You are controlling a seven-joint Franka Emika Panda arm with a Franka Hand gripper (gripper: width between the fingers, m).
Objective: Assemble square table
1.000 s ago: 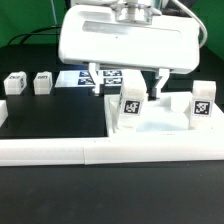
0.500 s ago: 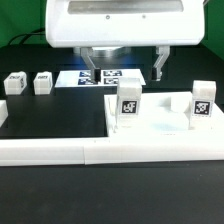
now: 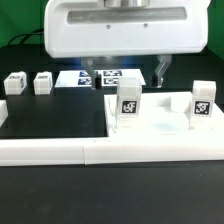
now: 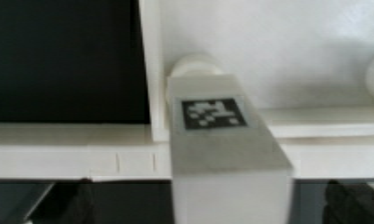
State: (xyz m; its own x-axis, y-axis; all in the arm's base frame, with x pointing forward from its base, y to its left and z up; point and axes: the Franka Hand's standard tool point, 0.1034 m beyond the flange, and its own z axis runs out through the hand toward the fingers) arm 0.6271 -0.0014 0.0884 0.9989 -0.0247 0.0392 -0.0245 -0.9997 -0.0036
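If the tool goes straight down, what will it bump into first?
Probably the tagged leg post standing on the square table; it sits right under the open tool. Depth is unclear, so the fingers might slide past its sides.

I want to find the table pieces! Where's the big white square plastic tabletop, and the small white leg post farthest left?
Big white square plastic tabletop (image 3: 162, 122): exterior view, bare top surface.
Small white plastic leg post (image 3: 14, 83): exterior view, at its far left, its middle.

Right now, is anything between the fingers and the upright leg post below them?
Nothing visible. The open fingers hang above the leg post with a clear gap between, and the wrist view looks straight onto that post.
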